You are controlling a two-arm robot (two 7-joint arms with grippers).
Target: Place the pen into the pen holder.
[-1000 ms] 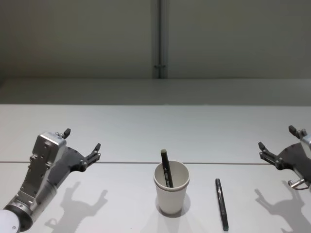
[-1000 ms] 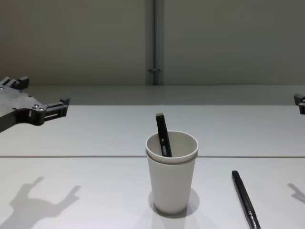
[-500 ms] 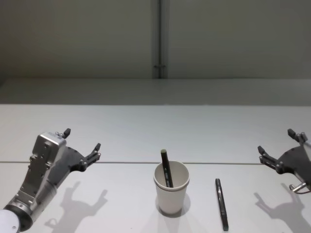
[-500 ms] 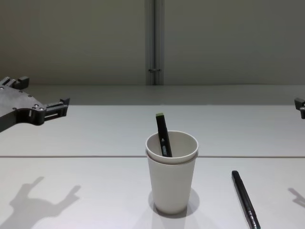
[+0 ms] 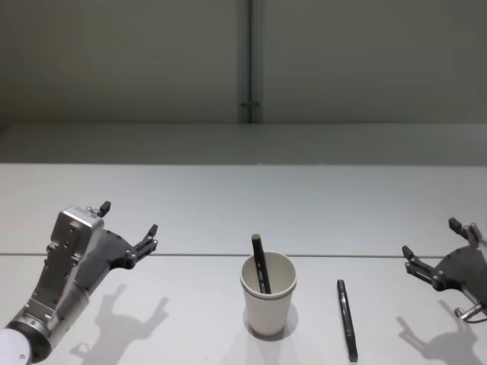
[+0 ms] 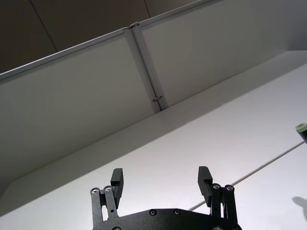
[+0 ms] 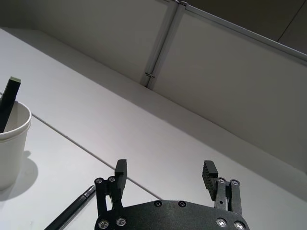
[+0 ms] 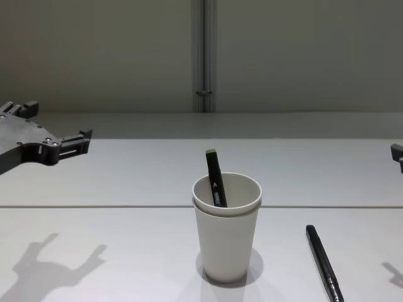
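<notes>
The pen holder point(image 5: 268, 298) point(image 8: 227, 233) point(image 7: 9, 143) is an off-white paper cup standing at the table's front middle. A dark pen point(image 5: 261, 265) point(image 8: 215, 177) point(image 7: 8, 103) with a pale tip leans inside it. A second dark pen point(image 5: 347, 319) point(image 8: 324, 263) point(image 7: 72, 213) lies flat on the table to the cup's right. My right gripper point(image 5: 431, 237) point(image 7: 165, 167) hovers open and empty, to the right of that lying pen and above the table. My left gripper point(image 5: 129, 218) point(image 6: 160, 175) point(image 8: 60, 121) hangs open and empty, well left of the cup.
The white table point(image 5: 228, 198) runs back to a grey wall with a vertical metal strip point(image 5: 249, 61). A thin seam point(image 5: 198, 254) crosses the table just behind the cup. Both grippers cast shadows on the surface near the front edge.
My right gripper has sunk lower toward the table, still open. The left arm, the cup and both pens have not moved.
</notes>
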